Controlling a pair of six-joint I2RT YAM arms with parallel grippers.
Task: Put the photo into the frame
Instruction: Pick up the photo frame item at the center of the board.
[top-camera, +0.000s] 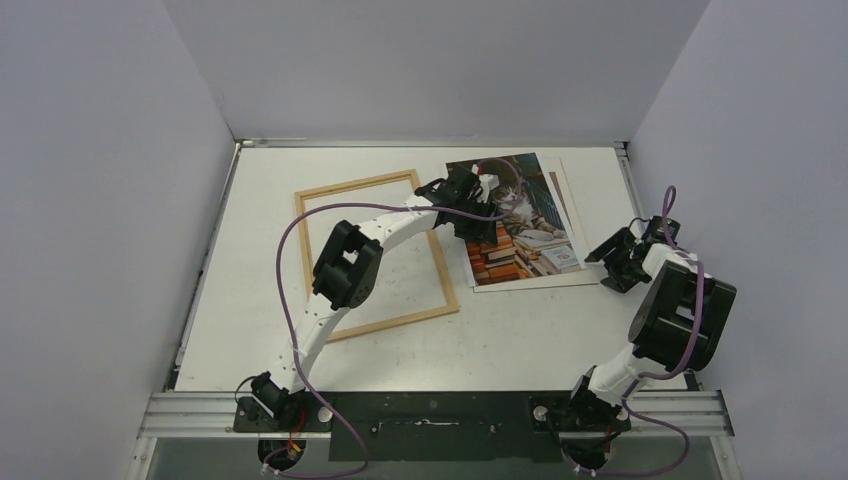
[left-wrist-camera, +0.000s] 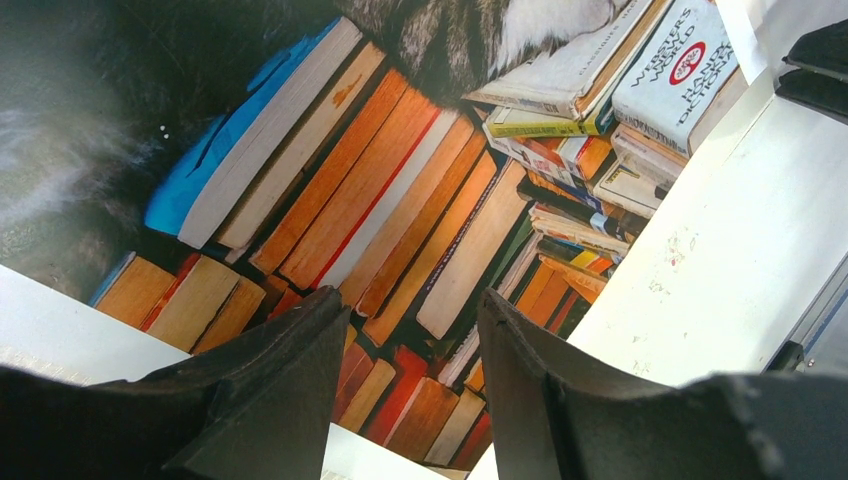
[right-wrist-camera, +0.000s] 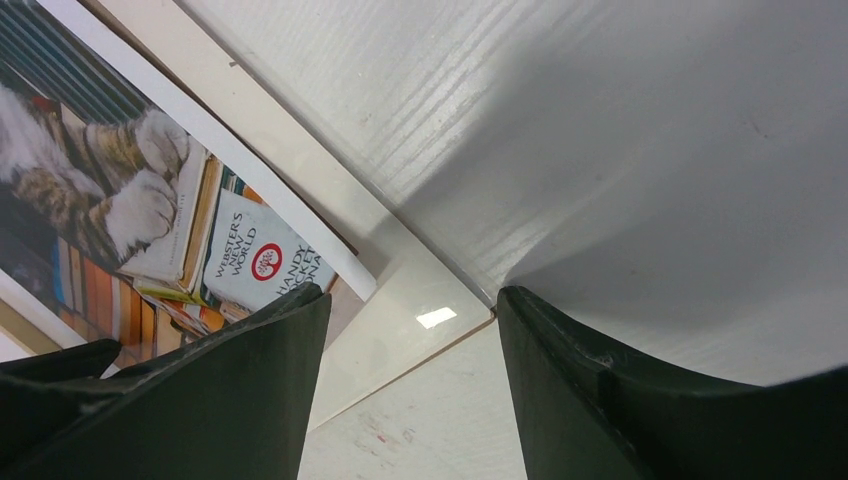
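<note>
Photo (top-camera: 525, 215) lies flat and face up on the surface (top-camera: 520, 340), right of centre. It sits on a pale sheet (right-wrist-camera: 400, 300) that sticks out along its right side. The long axis runs far-to-near, tilted slightly.

Frame (top-camera: 355, 183) is just left of it, empty, with roughly the same long-axis heading. Its right bar runs close along the photo's left edge. Your left arm hides part of that gap, so I can't tell if they touch.

Your left hand (left-wrist-camera: 412, 297) is right over the photo's near-left part, above the printed book stacks. It's released, fingers apart, nothing between them. Can't tell if the tips touch the print.

Your right hand (right-wrist-camera: 412, 292) is also released and holds nothing. It sits off the photo's right side, over the sheet's near-right corner.

My read: the photo has to go left into the frame. The left hand is the nearer one, already on it. The headings nearly match, so expect a short slide or lift with little rotation. Watch that the sheet underneath doesn't drag along.
</note>
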